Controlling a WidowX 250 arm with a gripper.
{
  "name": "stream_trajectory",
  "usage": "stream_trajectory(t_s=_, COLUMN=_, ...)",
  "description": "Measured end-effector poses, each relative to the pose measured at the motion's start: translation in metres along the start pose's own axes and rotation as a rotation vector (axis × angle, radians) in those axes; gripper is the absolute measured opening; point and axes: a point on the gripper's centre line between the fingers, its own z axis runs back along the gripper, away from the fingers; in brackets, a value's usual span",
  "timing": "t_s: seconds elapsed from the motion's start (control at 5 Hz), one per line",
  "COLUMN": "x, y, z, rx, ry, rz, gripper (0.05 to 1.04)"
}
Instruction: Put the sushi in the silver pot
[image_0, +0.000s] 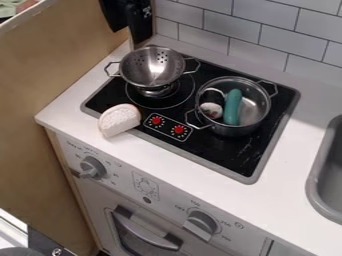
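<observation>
My gripper hangs at the top left, above the back left corner of the stove and behind the colander, well apart from the pot. The silver pot stands on the right side of the black stovetop. Inside it, against its left wall, lies the sushi, dark-wrapped with a white end that has some coloured filling. A teal elongated piece lies right beside the sushi in the same pot.
A metal colander stands on the stove's back left. A pale, bread-like slice sits at the stove's left front edge. The grey sink is at the right, with a tiled wall behind.
</observation>
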Motion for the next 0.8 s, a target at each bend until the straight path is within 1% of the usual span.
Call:
stream_trajectory(t_s=0.2, x=-0.0027, y=-0.0004, z=-0.0131, rx=-0.028, ry=0.032, rz=0.012, gripper=1.011)
stream_trajectory(t_s=0.4, x=0.0027, y=0.0031, z=-0.0104, rx=-0.067, ry=0.08, rz=0.044, gripper=1.011)
stream_trajectory(t_s=0.8, x=0.002, y=0.0026, z=-0.0105, rx=-0.072, ry=0.086, rz=0.048, gripper=1.011)
